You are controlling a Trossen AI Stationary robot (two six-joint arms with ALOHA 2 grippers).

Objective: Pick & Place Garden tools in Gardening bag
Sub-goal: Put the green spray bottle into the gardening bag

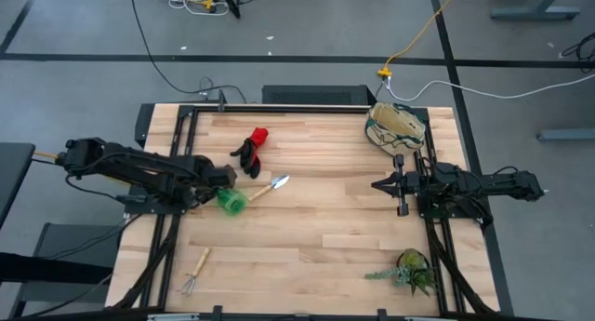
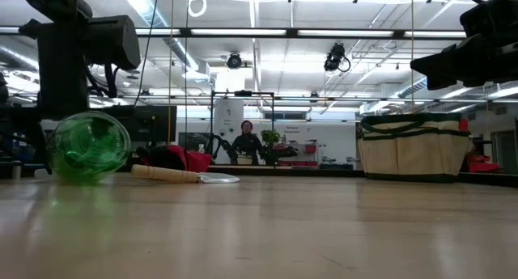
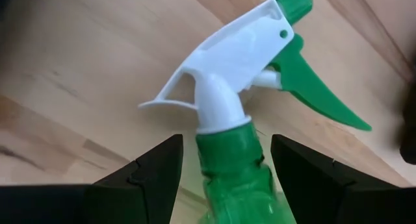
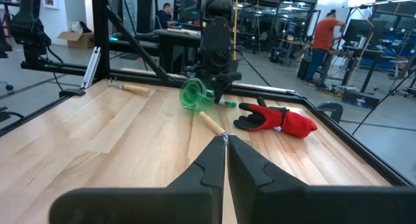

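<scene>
While I watch from above, the wooden table [image 1: 316,237] fills the scene. On its far right corner sits the gardening bag [image 1: 397,126], beige with dark green trim, mouth up so tools can drop in. At the left side my left gripper [image 1: 226,196] straddles the neck of a green spray bottle [image 3: 237,165] lying on its side, its fingers [image 3: 146,175] open on either flank; I judge it is not yet gripped. My right gripper [image 1: 379,185] waits clenched and empty near the bag. Red-and-black gloves [image 1: 252,150] lie at the far middle, the trowel [image 1: 270,187] just beside the bottle, the little rake [image 1: 196,272] near left.
</scene>
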